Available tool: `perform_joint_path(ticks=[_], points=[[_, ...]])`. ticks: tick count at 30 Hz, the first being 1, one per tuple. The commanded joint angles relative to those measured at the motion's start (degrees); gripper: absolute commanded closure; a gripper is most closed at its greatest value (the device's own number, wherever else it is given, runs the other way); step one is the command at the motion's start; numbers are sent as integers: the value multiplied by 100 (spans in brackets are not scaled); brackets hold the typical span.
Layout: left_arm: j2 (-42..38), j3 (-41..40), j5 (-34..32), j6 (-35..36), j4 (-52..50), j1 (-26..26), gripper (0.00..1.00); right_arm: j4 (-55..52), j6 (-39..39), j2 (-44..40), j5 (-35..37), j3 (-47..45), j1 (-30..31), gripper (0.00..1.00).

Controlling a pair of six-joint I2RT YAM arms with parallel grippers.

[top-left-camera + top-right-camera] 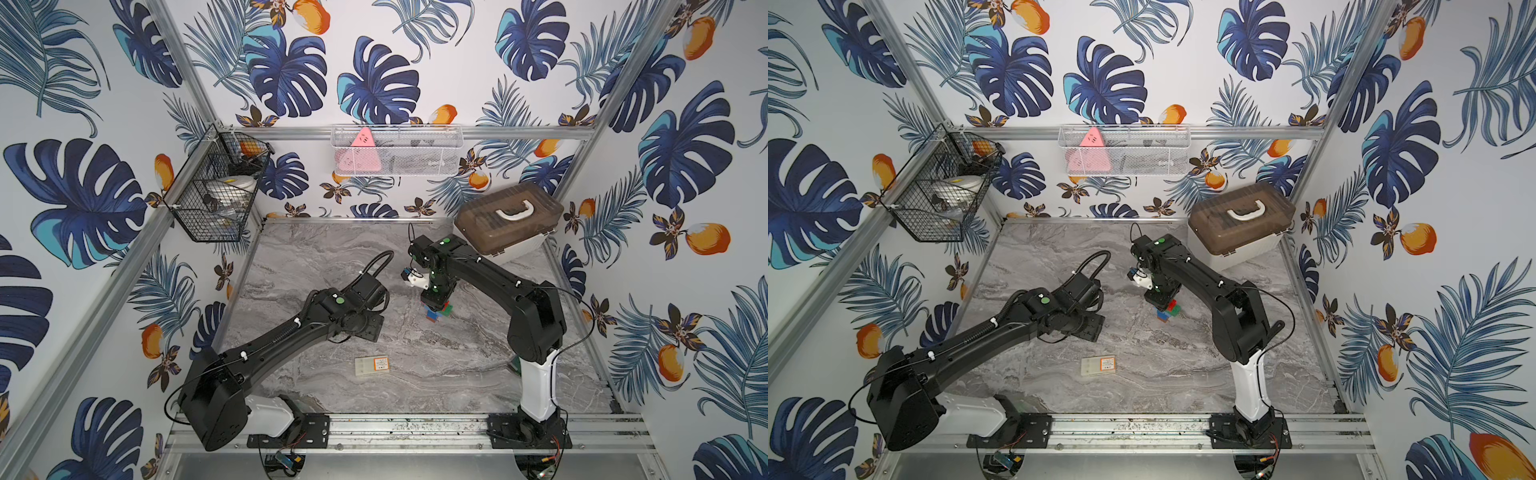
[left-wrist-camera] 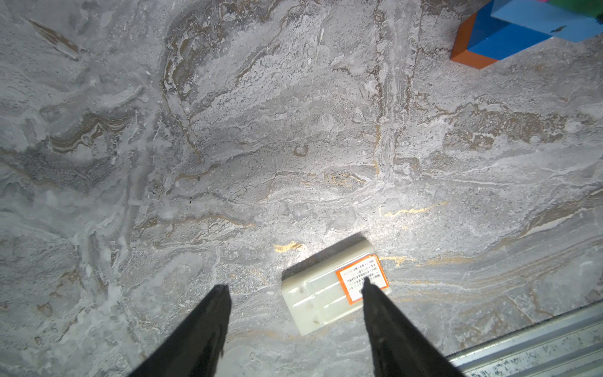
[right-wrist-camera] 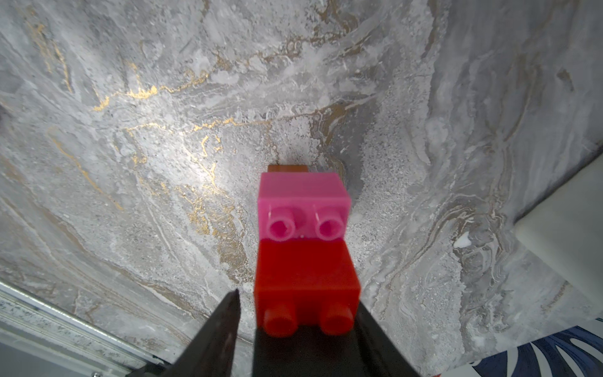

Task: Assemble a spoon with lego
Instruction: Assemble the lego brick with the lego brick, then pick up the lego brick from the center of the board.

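Two tools parted. Right tool slightly open astride the red brick of the spoon, gap beside one finger, nothing gripped; spoon upright on the surface, directly under it. Left tool wider open, empty, beige box below its fingertips
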Motion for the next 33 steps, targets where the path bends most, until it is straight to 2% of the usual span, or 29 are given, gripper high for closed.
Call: perform_joint_path(ticks=[1,7,18,21,26,28,33], points=[[-22,19,-69,25,-62,-3,30,72,101,139,-33,-16,3,50],[-11,18,-69,23,-66,6,30,155,99,166,-107,-49,-11,53],[-41,-10,-69,5,-71,-4,30,209,105,119,-175,-130,-46,70],[-17,1,-10,-2,-32,9,30,225,179,10,-400,-81,-153,73],[-41,45,254,2,96,21,30,554,461,-472,-1553,-129,-682,75],[-41,125,366,52,121,89,30,951,607,-675,-2287,-365,-917,75],[-172,389,1018,196,169,650,30,2970,1471,-1034,-4540,-1589,-1270,75]])
